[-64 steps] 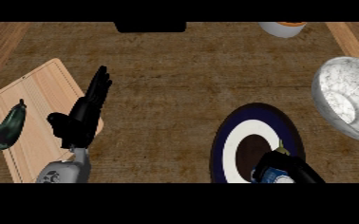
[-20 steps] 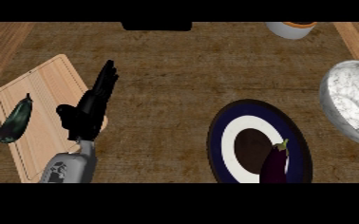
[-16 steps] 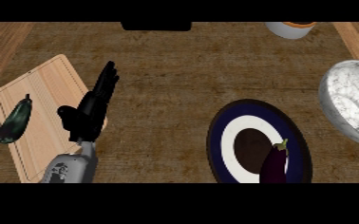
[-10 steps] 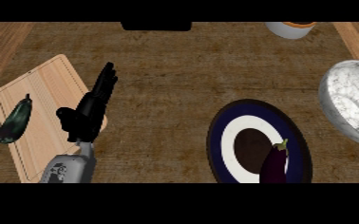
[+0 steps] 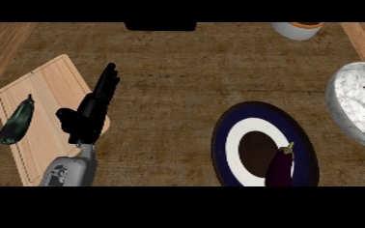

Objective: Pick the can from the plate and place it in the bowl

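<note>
Can not seen on plate; left hand open at 9 o'clock

No can is made out anywhere in the head view. The plate (image 5: 221, 142), dark blue with a white ring and a brown centre, is seen at 5 o'clock on the counter (image 5: 178, 77). A purple aubergine (image 5: 279, 166) is laid on the plate's 4 o'clock side, stem end pointed to 12 o'clock. The bowl (image 5: 349, 101), speckled white and grey, is cut off by the 3 o'clock edge, just beside the plate's rim but apart from it.

The left hand (image 5: 89, 113) is shown at 9 o'clock, fingers straight and together, pointed toward 1 o'clock, thumb spread out to the side; nothing is held. It is placed over the 3 o'clock edge of a wooden cutting board (image 5: 43, 92). A dark green vegetable (image 5: 18, 121) is laid on the board's 9 o'clock side, well apart from the hand. The right hand is not shown.

A white cup (image 5: 296, 29) with an orange top is seen at 1 o'clock, and a black object (image 5: 160, 26) at 12 o'clock, both cut by the edge.
</note>
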Tool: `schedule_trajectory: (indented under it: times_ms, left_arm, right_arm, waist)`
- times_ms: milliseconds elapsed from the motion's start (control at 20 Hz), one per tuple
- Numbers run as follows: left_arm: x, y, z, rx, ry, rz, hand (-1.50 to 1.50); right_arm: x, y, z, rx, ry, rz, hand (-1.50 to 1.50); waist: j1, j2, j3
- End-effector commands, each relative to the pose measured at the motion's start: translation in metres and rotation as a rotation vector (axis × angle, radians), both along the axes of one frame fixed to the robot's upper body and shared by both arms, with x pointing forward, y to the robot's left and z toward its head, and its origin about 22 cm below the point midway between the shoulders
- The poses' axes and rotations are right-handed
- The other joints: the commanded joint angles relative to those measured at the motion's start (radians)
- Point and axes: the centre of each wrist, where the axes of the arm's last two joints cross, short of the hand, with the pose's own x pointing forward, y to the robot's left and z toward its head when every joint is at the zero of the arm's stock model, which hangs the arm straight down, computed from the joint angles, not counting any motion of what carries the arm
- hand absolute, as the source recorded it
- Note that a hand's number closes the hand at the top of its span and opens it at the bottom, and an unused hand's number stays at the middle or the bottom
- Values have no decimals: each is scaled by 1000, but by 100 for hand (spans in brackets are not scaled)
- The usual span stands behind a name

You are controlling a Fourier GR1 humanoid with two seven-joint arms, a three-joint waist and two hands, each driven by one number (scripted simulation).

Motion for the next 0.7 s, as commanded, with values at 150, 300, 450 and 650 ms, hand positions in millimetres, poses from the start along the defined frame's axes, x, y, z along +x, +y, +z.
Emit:
schedule_trajectory:
  times_ms: [150,300,450,650]
  left_arm:
    - [-9,1,6,-7,-2,-22,0]
    - [9,-16,2,6,-24,14,0]
    - [-9,16,-1,24,-2,8,0]
    - [-11,-4,8,-13,1,31,0]
  right_arm:
    - [8,-20,-32,175,71,146,-150]
    - [11,-27,-11,270,-42,196,-150]
    - [2,-33,-20,302,-176,174,-150]
    - [-11,-54,11,384,-260,137,-150]
  waist:
    - [5,-1,0]
    - [-13,-2,-1]
    - [-13,-4,-1]
    - [-22,-8,-1]
